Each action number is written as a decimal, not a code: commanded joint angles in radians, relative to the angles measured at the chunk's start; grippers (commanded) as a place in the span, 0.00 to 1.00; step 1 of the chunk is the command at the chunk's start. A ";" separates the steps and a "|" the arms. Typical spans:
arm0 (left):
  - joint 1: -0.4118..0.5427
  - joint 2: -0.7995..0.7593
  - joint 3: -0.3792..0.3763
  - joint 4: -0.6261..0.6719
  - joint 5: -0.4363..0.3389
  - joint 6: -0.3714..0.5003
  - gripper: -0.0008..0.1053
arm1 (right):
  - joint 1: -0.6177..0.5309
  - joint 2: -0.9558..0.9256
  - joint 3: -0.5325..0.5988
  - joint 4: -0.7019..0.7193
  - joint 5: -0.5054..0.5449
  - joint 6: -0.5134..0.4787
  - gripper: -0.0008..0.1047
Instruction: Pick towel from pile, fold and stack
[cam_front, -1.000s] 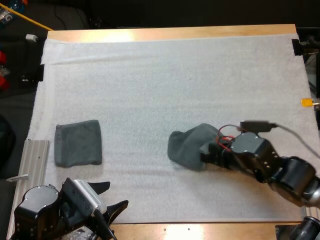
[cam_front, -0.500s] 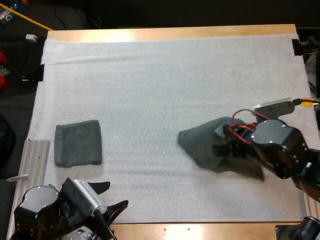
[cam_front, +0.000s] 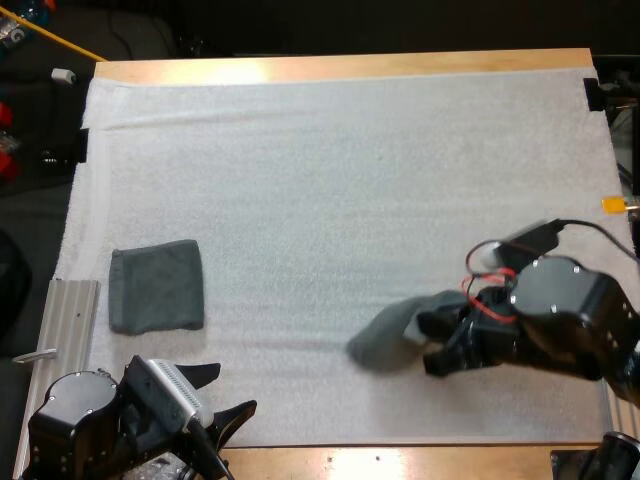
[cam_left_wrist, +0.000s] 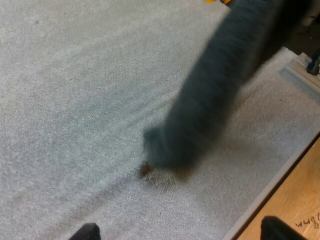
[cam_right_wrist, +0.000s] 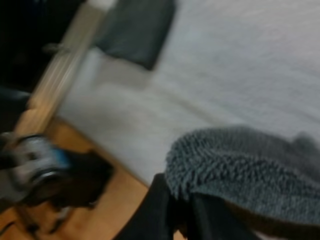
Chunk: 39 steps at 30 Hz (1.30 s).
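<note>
A crumpled dark grey-green towel (cam_front: 388, 338) hangs off the white mat (cam_front: 330, 180) near its front right, with my right gripper (cam_front: 440, 345) shut on its right end. In the right wrist view the fingers (cam_right_wrist: 160, 207) pinch the towel's fuzzy edge (cam_right_wrist: 240, 167). The left wrist view has the towel (cam_left_wrist: 210, 100) dangling, its low tip just above the mat. A folded towel (cam_front: 156, 287) lies flat at the mat's left; it is also beyond the held one (cam_right_wrist: 137, 27). My left gripper (cam_front: 222, 400) rests open at the front left corner, holding nothing, its fingertips (cam_left_wrist: 86, 232) wide apart.
A metal rail (cam_front: 70, 320) lies along the mat's left edge beside the folded towel. The wooden table edge (cam_front: 400, 462) runs along the front. My left arm (cam_right_wrist: 42, 167) sits past the mat's front edge in the right wrist view.
My right gripper has lifted the crumpled towel and swung it toward the front of the mat, so it now hangs stretched instead of lying bunched. The left arm has stayed still.
</note>
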 joint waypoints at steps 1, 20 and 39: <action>-0.005 0.003 -0.006 -0.003 0.010 -0.002 0.59 | 0.025 -0.008 -0.013 -0.040 -0.012 0.005 0.01; -0.005 0.003 -0.006 -0.003 0.010 -0.006 0.59 | -0.335 0.485 0.077 -0.344 0.126 -0.048 0.01; -0.005 0.003 -0.006 -0.003 0.010 -0.006 0.59 | -0.496 0.572 0.077 -0.388 0.002 -0.167 0.72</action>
